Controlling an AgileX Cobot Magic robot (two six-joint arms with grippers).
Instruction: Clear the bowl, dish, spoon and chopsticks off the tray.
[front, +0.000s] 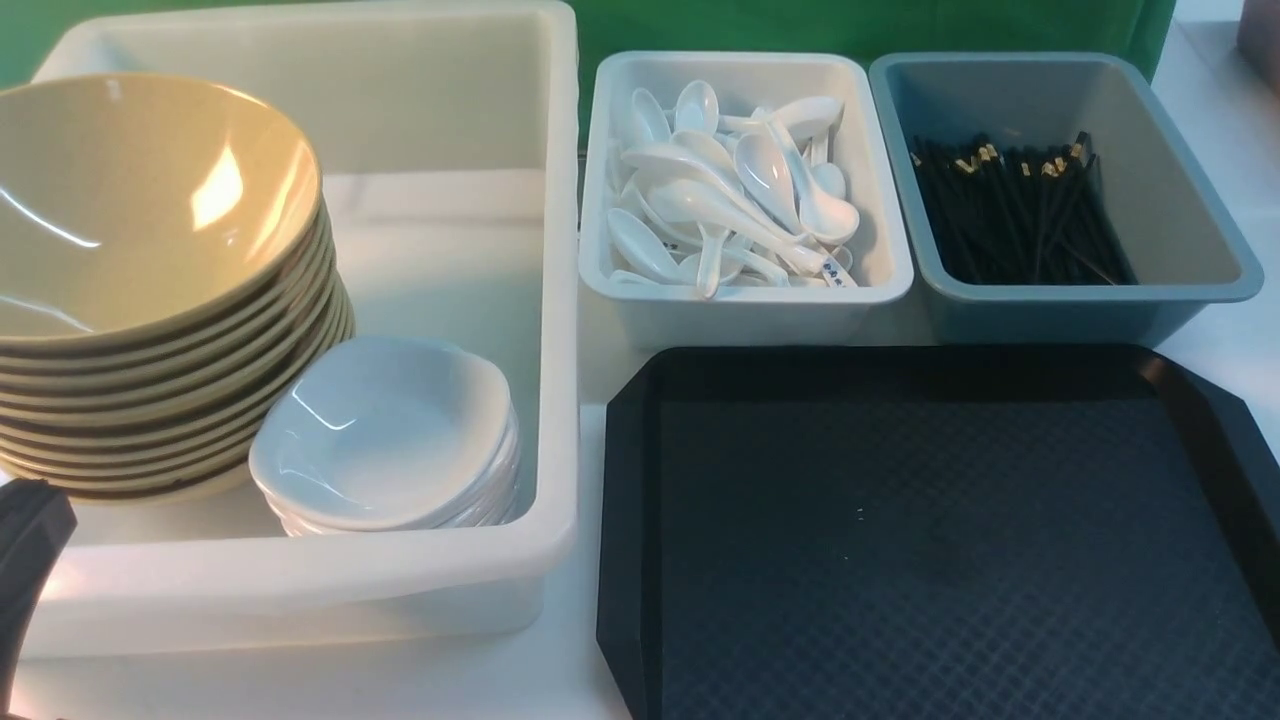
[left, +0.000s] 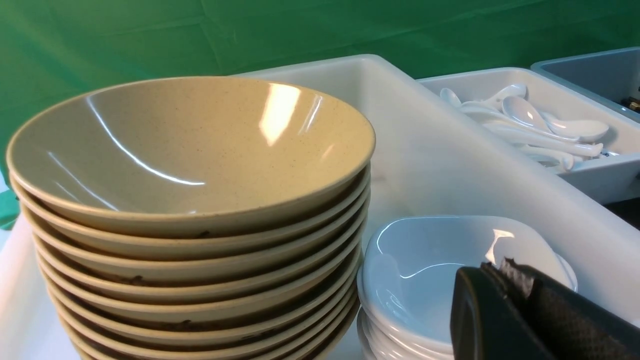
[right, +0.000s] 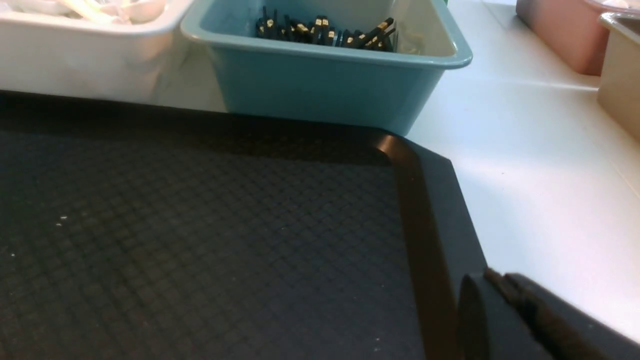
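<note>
The black tray (front: 950, 560) lies at front right with nothing on it; it also shows in the right wrist view (right: 200, 240). The olive-yellow bowl (front: 140, 200) tops a stack in the big white tub, also seen in the left wrist view (left: 190, 150). The white dish (front: 380, 430) tops a smaller stack beside it (left: 425, 260). Spoons (front: 730, 190) fill the small white tub. Chopsticks (front: 1020, 210) lie in the grey-blue tub (right: 325, 27). My left gripper (left: 500, 265) is shut and empty, near the dish stack. My right gripper (right: 492, 277) is shut and empty, over the tray's right rim.
The big white tub (front: 300, 590) stands at the left, the spoon tub (front: 750, 310) and grey-blue tub (front: 1080, 310) behind the tray. A pink container (right: 560, 35) and a beige one (right: 620, 65) stand off to the right. A dark part of my left arm (front: 30, 540) shows at the front left.
</note>
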